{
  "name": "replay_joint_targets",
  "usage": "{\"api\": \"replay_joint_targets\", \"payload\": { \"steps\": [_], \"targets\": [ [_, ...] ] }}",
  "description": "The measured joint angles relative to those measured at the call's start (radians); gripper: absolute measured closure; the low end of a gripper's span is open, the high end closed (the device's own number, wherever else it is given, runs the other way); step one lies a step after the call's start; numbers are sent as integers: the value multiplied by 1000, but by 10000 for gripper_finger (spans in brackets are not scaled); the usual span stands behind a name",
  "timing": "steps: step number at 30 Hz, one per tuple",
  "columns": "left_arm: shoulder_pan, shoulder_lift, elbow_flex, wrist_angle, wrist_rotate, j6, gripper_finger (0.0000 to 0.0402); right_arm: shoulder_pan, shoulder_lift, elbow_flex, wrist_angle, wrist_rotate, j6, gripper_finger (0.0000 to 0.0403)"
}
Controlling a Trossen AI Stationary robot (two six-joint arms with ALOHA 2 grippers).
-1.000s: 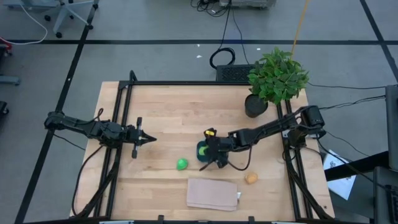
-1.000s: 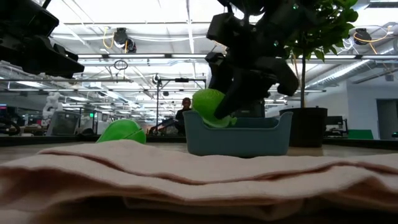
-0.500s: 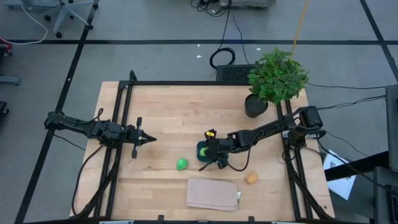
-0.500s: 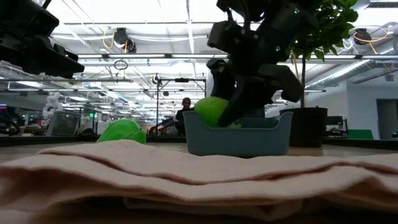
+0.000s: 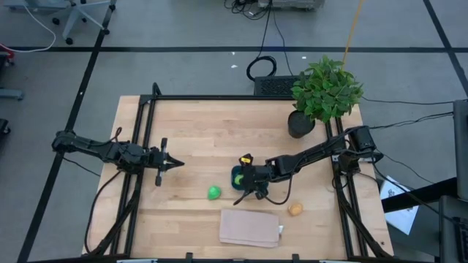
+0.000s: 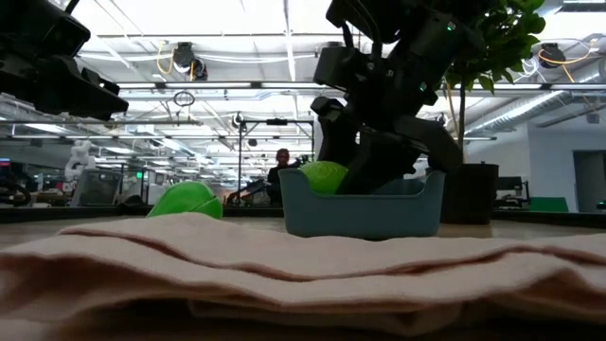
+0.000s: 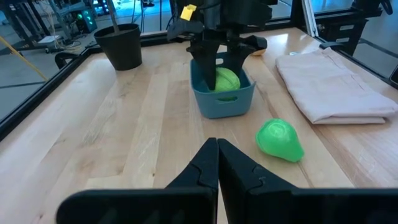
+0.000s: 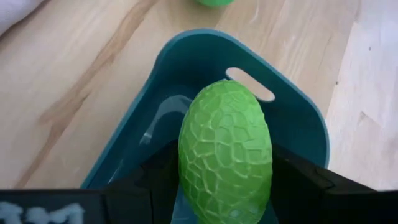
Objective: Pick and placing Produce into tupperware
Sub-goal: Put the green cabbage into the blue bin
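The teal tupperware [image 5: 239,175] stands on the wooden table, a little right of its middle. My right gripper [image 8: 225,186] reaches down into it, shut on the pale yellow-green netted fruit [image 8: 225,155], whose top shows above the tupperware's rim [image 6: 324,176]. The bright green fruit [image 5: 213,193] lies on the table just left of the tupperware. Nearer the right edge the orange fruit [image 5: 295,210] rests on the table. My left gripper [image 5: 172,162] hovers shut at the table's left, touching nothing. My right gripper pinches the pale yellow-green fruit across its two long sides [image 8: 186,168], one dark finger [image 8: 152,183] on each side. The fingers slant down into the tupperware from the table's right. The fruit sits low inside the walls; whether it touches the floor is hidden.
A folded beige cloth [image 5: 251,228] lies near the table's near edge, just in front of the tupperware. A potted leafy plant [image 5: 325,91] stands at the far right corner. Bare wood stretches between my left gripper and the tupperware.
My right gripper has moved down and a little toward the table's near edge, carrying the pale yellow-green fruit from over the tupperware's left rim down inside its walls. Its fingers have stayed shut on the fruit.
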Motion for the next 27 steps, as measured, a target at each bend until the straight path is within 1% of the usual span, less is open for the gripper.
{"api": "replay_joint_targets", "payload": {
  "steps": [6, 8, 10, 14, 16, 27],
  "targets": [
    [0, 0, 0, 0, 0, 2, 398, -3, 0, 0, -4, -5, 9, 209],
    [0, 0, 0, 0, 0, 2, 398, -10, 0, 0, -8, -32, 35, 209],
    [0, 0, 0, 0, 0, 1, 398, -16, 0, 0, -9, -38, 54, 209],
    [0, 0, 0, 0, 0, 1, 398, -22, 0, 0, -6, -37, 55, 209],
    [0, 0, 0, 0, 0, 1, 398, -23, 0, 0, -13, -54, 56, 209],
    [0, 0, 0, 0, 0, 2, 398, -29, 1, 0, -14, -56, 93, 209]
  ]
}}
